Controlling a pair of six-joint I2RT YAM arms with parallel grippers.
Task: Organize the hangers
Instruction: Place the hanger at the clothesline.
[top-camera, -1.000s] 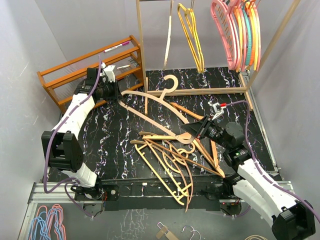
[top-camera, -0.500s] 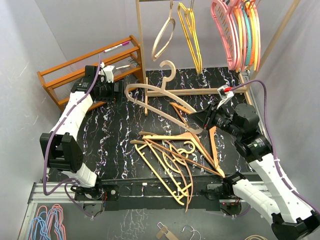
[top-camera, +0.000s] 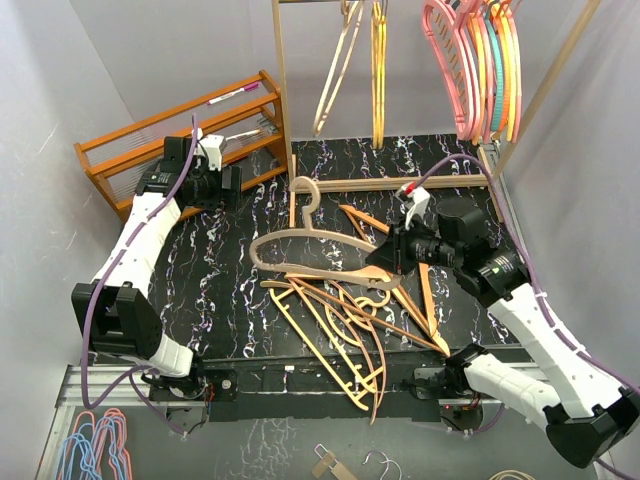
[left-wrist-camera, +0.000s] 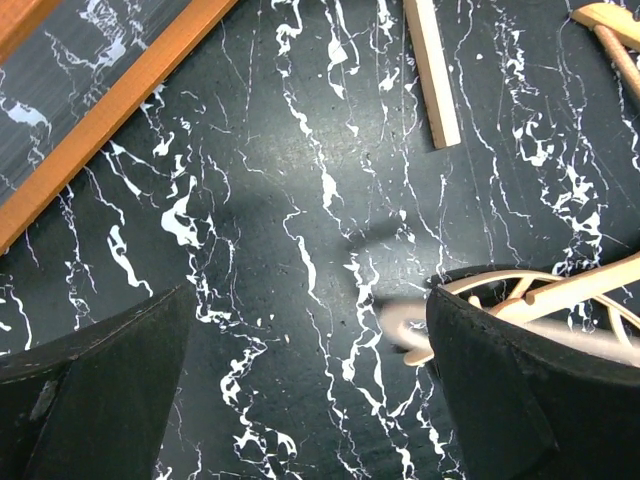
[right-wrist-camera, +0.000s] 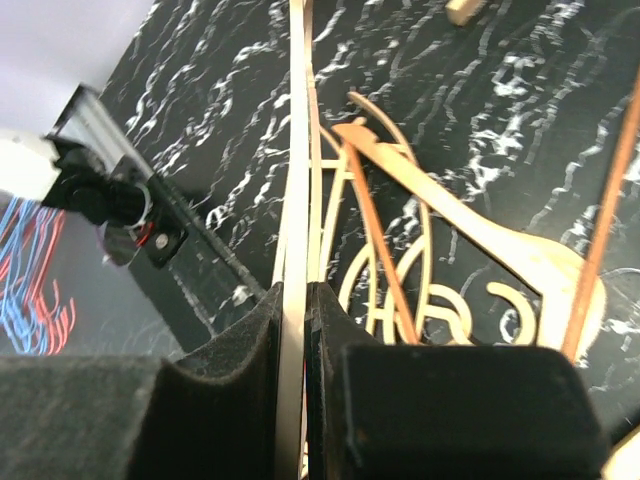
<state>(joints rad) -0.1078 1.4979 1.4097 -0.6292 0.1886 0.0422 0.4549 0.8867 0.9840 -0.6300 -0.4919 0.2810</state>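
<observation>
Top external view: right gripper (top-camera: 388, 252) is clenched on one end of a tan wooden hanger (top-camera: 300, 237), which stretches left from it with its hook toward the pale wooden frame (top-camera: 283, 90), just beside the loose pile of wooden and yellow hangers (top-camera: 340, 320) on the black marbled table (top-camera: 210, 290). Right wrist view: fingers (right-wrist-camera: 230, 390) pinch the hanger's thin bar (right-wrist-camera: 295, 250). Left gripper (top-camera: 232, 186) hangs near the orange-brown shelf rack (top-camera: 130, 140), fingers (left-wrist-camera: 100, 380) spread wide and grasping nothing; hung hangers (top-camera: 480, 70) in pink, orange, teal, yellow and wood are on the frame's rail.
</observation>
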